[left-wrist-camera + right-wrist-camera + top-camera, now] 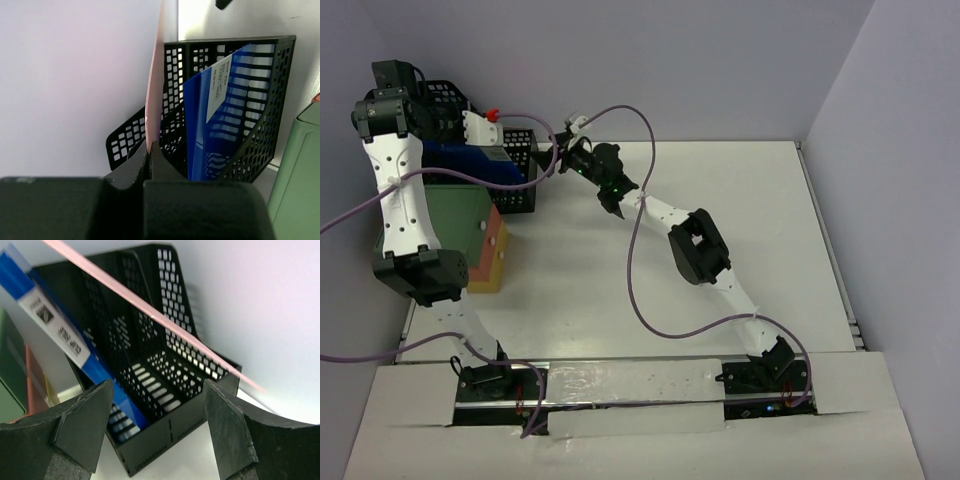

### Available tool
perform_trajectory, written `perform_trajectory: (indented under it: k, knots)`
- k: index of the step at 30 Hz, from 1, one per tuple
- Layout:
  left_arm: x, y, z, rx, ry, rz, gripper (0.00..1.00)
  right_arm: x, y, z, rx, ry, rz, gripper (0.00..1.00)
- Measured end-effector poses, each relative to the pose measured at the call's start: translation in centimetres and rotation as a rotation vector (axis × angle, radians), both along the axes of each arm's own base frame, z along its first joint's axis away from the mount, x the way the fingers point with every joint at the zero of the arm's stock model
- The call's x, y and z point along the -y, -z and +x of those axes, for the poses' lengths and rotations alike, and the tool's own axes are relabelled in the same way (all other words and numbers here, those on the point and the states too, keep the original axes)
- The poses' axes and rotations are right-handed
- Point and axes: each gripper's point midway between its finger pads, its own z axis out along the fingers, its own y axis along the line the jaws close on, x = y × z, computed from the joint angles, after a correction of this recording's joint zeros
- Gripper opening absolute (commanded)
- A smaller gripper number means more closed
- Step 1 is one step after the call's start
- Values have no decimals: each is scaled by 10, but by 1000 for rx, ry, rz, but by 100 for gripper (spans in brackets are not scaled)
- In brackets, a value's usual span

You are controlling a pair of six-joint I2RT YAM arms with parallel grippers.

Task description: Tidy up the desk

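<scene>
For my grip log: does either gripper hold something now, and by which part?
The left gripper is shut on a thin pink sheet, pinching its edge nearest the wrist camera. The right gripper is open and holds nothing.

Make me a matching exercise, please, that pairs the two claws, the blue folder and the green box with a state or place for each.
Column one:
1. left claw
2. right claw
3. blue folder
4. green box

Column two:
A. stands inside the black mesh rack
B. open, holding nothing
C. outside the rack, beside it
D. shut on the edge of the pink sheet

Pairs: 1-D, 2-B, 3-A, 4-C.
</scene>
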Motion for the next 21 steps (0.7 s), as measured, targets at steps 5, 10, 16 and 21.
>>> perform_trajectory:
  k: [5, 10, 16, 21]
  knots:
    - [-4, 0, 2, 7, -12, 21, 0, 6, -14, 0, 16, 13, 25, 78]
    - [-9, 3, 3, 28, -11, 70, 0, 8, -21, -2, 20, 15, 28, 78]
    - [-9, -8, 1, 73, 16, 121, 0, 4, -42, -5, 79, -2, 9, 78]
    - [6, -16, -14, 103, 74, 165, 0, -3, -88, -18, 244, -22, -14, 75]
